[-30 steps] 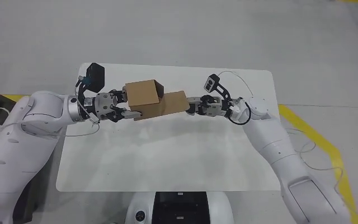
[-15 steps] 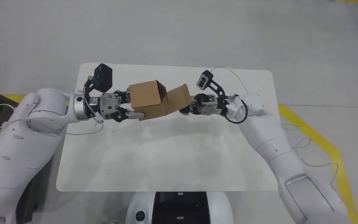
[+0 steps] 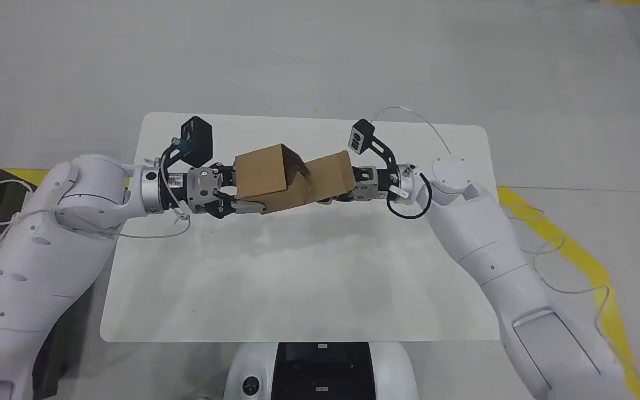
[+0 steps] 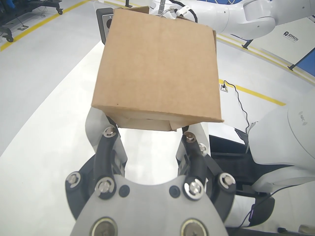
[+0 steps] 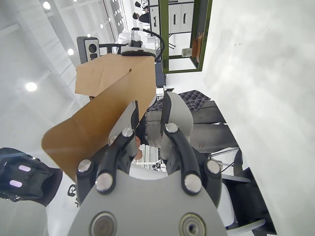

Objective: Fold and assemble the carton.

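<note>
The carton [image 3: 265,175] hangs in the air above the table [image 3: 300,290], near its far edge, between the two arms. The left gripper [image 3: 238,193] clamps one end of it. In the left wrist view its fingers [image 4: 190,138] press on opposite sides of the box end, with a folded end flap showing between them. The body is squared into a tube, and the end towards the right arm looks open. From that end a long flap [image 3: 330,177] sticks out, bent partway round. The right gripper [image 3: 342,191] is at this flap with its fingers mostly shut. The cardboard lies along the outer side of one finger while the other finger [image 5: 176,116] stands free, so it seems to push rather than pinch.

The carton is probably light and empty. Its panels should be stiff across the flat but give readily at the scored creases. A hard squeeze in the middle of a wall would likely buckle it, so the best hold is near a corner, where two walls brace each other. The matt surface should give the pads fair grip. The flap is best pushed near its free edge, with the force directed towards the left gripper. Held at one end only, the box may twist under a sideways shove
</note>
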